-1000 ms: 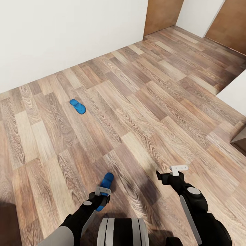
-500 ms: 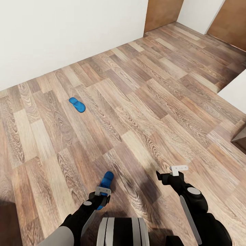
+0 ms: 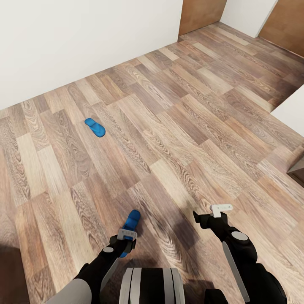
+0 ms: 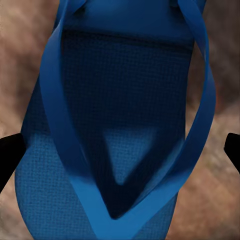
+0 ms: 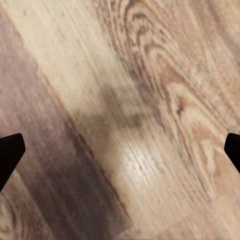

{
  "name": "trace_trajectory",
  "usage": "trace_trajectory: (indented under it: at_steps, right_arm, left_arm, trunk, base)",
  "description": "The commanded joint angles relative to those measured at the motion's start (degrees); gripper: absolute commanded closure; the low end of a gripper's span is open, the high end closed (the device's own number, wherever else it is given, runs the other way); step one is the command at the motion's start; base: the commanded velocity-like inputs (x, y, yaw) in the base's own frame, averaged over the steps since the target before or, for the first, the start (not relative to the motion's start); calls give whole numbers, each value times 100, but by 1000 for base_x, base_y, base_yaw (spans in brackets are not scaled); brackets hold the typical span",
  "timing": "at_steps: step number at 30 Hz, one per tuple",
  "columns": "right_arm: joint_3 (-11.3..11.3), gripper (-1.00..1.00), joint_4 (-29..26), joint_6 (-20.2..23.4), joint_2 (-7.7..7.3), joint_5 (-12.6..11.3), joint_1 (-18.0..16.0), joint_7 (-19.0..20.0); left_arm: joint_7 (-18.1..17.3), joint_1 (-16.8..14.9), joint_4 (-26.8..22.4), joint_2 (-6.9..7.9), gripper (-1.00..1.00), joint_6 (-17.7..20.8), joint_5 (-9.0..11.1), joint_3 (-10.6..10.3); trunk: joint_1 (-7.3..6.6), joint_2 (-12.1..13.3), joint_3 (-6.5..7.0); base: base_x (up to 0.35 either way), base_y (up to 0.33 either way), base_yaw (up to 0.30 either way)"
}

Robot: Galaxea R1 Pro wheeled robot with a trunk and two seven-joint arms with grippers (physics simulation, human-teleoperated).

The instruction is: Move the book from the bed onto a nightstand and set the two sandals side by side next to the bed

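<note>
Two bright blue flip-flop sandals lie on the wooden floor. One sandal (image 3: 95, 127) rests far off to the left, near the white wall. The other sandal (image 3: 132, 219) is right under my left gripper (image 3: 126, 242). In the left wrist view this sandal (image 4: 120, 125) shows very close, strap side up, and the gripper (image 4: 120, 160) stands open with a dark fingertip (image 4: 10, 155) at each side of it. My right gripper (image 3: 215, 216) hangs open over bare floorboards (image 5: 120, 100). The book, bed and nightstands are out of view.
A white wall (image 3: 84, 38) runs along the back left. Brown doors (image 3: 200, 14) stand at the far end. A white block (image 3: 291, 114) and a dark wooden corner (image 3: 297, 169) jut in at the right edge.
The whole floor, with both sandals, has drifted slightly away in the head view, so the camera has moved. My left gripper has crept a little forward over the near sandal. The right gripper has held still.
</note>
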Motion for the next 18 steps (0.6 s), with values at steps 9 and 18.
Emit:
trace_trajectory:
  at_steps: [9, 18]
  right_arm:
    - [-2, -100, -6, 30, -11, -1, -2, 10]
    - [-2, -100, -7, 30, -13, -1, -2, 10]
  left_arm:
    - [-21, 4, 86, 4, -100, -30, 46, -65]
    - [-26, 4, 86, -4, -100, -221, 46, -65]
  trunk:
    - [5, 0, -3]
    - [15, -5, -92]
  base:
    - [0, 0, 0]
    - [0, 0, 0]
